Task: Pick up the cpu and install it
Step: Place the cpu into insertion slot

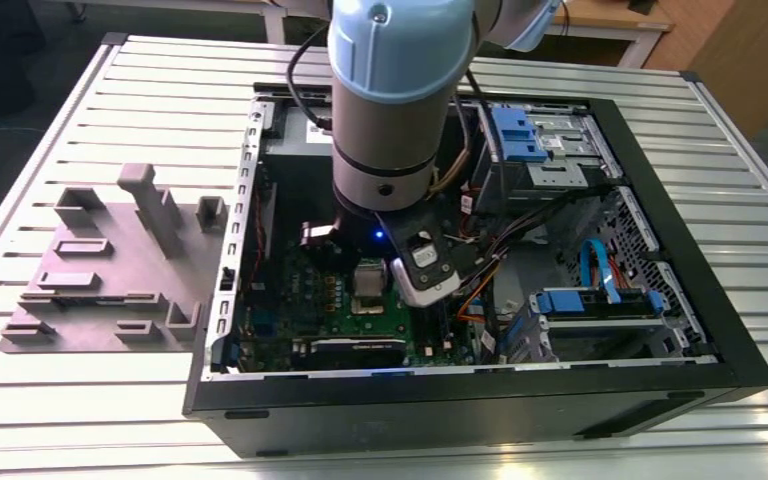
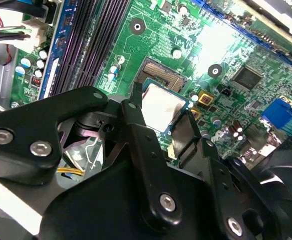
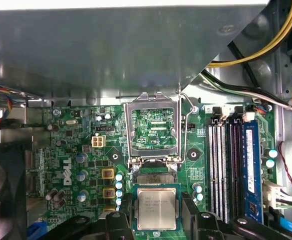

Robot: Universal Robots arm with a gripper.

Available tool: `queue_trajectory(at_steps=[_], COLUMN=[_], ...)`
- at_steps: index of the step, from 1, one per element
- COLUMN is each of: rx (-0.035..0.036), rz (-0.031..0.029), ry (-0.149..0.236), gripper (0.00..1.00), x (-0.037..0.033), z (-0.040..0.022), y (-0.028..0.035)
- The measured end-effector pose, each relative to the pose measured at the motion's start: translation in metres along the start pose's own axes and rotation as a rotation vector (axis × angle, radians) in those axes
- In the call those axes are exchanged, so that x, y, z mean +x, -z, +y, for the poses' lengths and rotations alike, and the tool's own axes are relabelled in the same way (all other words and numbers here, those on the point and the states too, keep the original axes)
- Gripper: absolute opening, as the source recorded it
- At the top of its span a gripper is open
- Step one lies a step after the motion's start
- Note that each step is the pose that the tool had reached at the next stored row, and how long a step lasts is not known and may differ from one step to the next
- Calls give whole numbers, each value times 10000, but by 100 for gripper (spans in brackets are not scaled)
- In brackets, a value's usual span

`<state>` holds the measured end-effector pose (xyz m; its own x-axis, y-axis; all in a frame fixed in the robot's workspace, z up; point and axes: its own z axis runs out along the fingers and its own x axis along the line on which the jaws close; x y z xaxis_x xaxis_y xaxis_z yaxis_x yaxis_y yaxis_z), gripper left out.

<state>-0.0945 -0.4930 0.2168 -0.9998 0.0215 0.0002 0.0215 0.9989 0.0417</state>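
Note:
The cpu [image 3: 157, 209], a small square chip with a silver-grey top, sits between the two black fingers [image 3: 125, 206] of my gripper [image 3: 157, 220]. The gripper is shut on its two opposite edges. The chip hangs just beside the bare socket [image 3: 156, 178] on the green motherboard [image 3: 75, 150]. The hinged metal socket frame [image 3: 153, 131] stands swung open past the socket. In the second wrist view the cpu [image 2: 161, 106] is tilted over the socket [image 2: 162, 73], held by the gripper [image 2: 160, 119]. In the exterior view the arm [image 1: 384, 120] reaches down into the open computer case [image 1: 678, 250].
Long black memory slots [image 3: 226, 170] run beside the socket. Cables [image 3: 246, 92] and a metal case wall [image 3: 110, 50] lie beyond the frame. A fan [image 3: 0, 195] sits at the board's edge. Outside the case, a grey fixture [image 1: 104, 260] rests on the slatted table [image 1: 37, 400].

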Motion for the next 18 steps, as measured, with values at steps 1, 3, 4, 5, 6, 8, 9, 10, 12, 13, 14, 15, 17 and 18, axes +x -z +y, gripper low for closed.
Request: queue_trajectory(at_steps=[1,3,4,5,6,8,9,10,12,13,14,15,17,18], rx=[2,12,23,38,53,68,73,75,77,76,76,76,76,77], rz=[0,3,6,10,14,17,19,20,20,20,20,20,20,20], ry=[1,1,0,1,1,1,0,-1,1,0,0,-1,0,0], gripper=[47,47,47,47,47,47,47,47,47,47,47,47,47,47], x=[-1,-1,-1,-1,-1,-1,-1,-1,-4,-4,-4,-5,-5,-5], z=[-1,-3,-4,-6,-9,-16,-18,-21,-23,-25,-26,-27,-29,-30], y=[-7,-18,-22,-24,-27,-35,-39,-46,-63,-73,-83,-92,-109,-117])
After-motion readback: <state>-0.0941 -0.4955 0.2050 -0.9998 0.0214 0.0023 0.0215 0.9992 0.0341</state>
